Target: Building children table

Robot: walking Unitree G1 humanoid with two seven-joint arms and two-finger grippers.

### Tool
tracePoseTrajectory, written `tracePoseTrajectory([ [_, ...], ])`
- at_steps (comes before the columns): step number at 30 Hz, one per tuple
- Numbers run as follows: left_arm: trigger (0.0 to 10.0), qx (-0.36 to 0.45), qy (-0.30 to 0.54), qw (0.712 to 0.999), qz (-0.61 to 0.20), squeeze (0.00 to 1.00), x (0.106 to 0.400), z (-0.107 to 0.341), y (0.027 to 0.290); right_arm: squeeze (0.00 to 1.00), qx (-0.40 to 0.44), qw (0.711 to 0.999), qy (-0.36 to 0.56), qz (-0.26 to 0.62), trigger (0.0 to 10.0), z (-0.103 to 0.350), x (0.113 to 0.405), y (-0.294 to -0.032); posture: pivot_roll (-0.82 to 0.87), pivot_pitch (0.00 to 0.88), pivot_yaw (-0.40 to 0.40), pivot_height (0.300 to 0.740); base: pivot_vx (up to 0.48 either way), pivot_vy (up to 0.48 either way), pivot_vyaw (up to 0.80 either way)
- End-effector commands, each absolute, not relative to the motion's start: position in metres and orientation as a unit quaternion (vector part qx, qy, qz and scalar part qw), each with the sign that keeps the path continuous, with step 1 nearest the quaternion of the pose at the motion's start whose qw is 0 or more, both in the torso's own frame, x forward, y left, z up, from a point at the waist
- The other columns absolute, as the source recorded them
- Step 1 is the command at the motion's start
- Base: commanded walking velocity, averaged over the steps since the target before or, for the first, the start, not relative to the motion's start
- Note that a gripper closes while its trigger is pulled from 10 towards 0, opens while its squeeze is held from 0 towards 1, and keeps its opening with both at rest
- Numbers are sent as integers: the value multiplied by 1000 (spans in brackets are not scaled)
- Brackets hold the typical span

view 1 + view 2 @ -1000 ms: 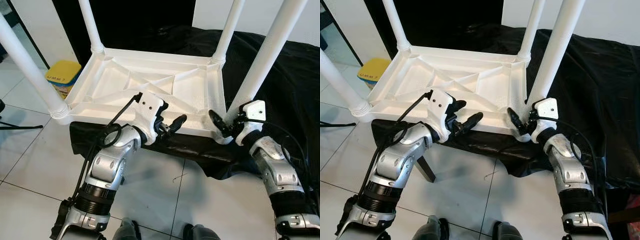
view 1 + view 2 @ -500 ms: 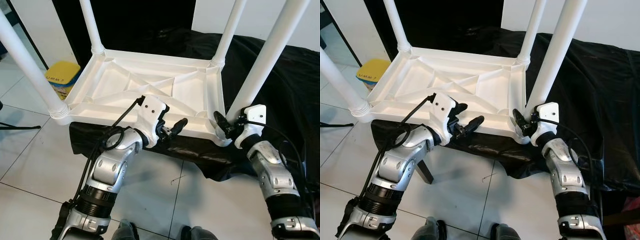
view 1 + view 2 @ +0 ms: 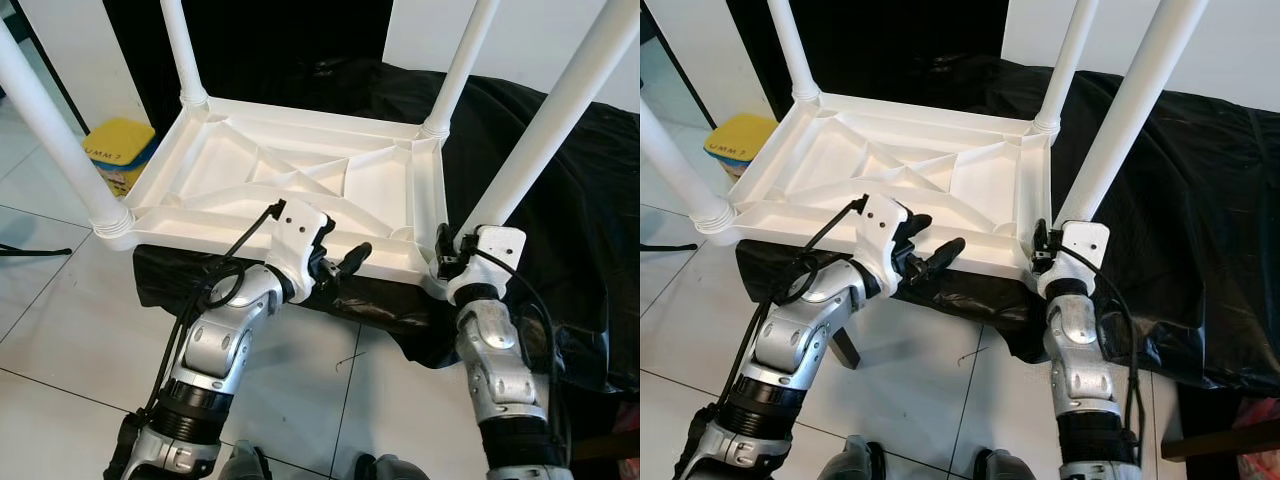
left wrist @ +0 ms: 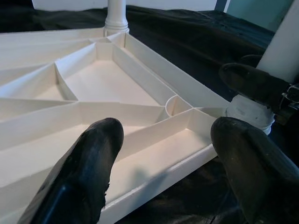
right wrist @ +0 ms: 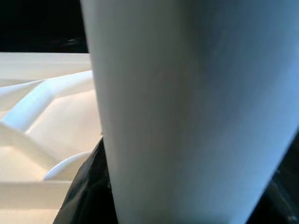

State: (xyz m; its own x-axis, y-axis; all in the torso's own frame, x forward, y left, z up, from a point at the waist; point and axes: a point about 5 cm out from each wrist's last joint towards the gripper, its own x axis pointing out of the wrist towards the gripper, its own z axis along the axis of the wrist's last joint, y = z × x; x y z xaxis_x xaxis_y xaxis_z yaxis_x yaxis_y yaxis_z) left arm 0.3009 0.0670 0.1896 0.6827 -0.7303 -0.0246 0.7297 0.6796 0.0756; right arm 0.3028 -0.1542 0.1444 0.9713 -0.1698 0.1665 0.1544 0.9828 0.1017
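My right gripper [image 3: 447, 262] is clamped on the base of the near right leg [image 3: 540, 135], I judge to seat it. My left gripper [image 3: 335, 262] hovers open and empty over the near rim. The table [image 3: 250, 175] lies upside down on black cloth [image 3: 570, 190], legs up for access.

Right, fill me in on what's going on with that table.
A white plastic table lies upside down on a surface draped in black cloth, with all four legs pointing up. The robot's right end effector is at the base of the near right leg, and its wrist camera sits right up against that leg. The left end effector hovers open at the table's near edge, holding nothing. A yellow box sits on the floor to the left.
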Motion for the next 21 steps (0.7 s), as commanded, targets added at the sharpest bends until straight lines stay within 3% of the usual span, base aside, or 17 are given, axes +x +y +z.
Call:
tracePoseTrajectory([
  [1, 10000, 32, 11, 919, -393, 0, 303, 187, 67, 0, 42, 995, -61, -72, 10000, 133, 302, -149, 27, 174, -38, 740, 0, 0, 0],
  [3, 10000, 32, 11, 919, -393, 0, 303, 187, 67, 0, 42, 995, -61, -72, 10000, 133, 302, -149, 27, 174, -38, 740, 0, 0, 0],
  [4, 10000, 35, 9, 917, -396, 0, 304, 188, 67, 820, 46, 994, -69, -64, 10000, 137, 303, -150, 27, 148, -41, 740, 0, 0, 0],
  [5, 10000, 33, 5, 914, -404, 0, 305, 191, 67, 1000, 47, 994, -83, -45, 10000, 143, 304, -152, 26, 148, -39, 740, 0, 0, 0],
  [11, 10000, 36, -5, 908, -417, 0, 306, 197, 68, 1000, 35, 993, -107, 47, 10000, 157, 304, -159, 23, 145, -38, 740, 0, 0, 0],
  [12, 10000, 39, -8, 906, -420, 0, 307, 198, 68, 608, 20, 991, -109, 79, 10000, 159, 304, -163, 20, 142, -35, 740, 0, 0, 0],
  [13, 10000, 39, -8, 906, -420, 0, 307, 198, 68, 608, 20, 991, -109, 79, 10000, 159, 304, -163, 20, 142, -35, 740, 0, 0, 0],
  [14, 10000, 40, -10, 905, -423, 0, 307, 199, 67, 0, 9, 989, -110, 97, 10000, 161, 304, -167, 19, 141, -33, 740, 0, 0, 0],
  [16, 10000, 42, -11, 902, -430, 0, 307, 200, 65, 0, -7, 986, -109, 128, 10000, 163, 305, -170, 15, 139, -31, 740, 0, 0, 0],
  [17, 10000, 48, -12, 895, -444, 0, 305, 200, 62, 0, -31, 976, -100, 191, 10000, 164, 307, -173, 13, 140, -28, 740, 0, 0, 0],
  [21, 10000, 52, -13, 887, -460, 0, 303, 199, 58, 0, -53, 970, -85, 223, 10000, 160, 311, -175, 10, 140, -24, 740, 0, 0, 0],
])
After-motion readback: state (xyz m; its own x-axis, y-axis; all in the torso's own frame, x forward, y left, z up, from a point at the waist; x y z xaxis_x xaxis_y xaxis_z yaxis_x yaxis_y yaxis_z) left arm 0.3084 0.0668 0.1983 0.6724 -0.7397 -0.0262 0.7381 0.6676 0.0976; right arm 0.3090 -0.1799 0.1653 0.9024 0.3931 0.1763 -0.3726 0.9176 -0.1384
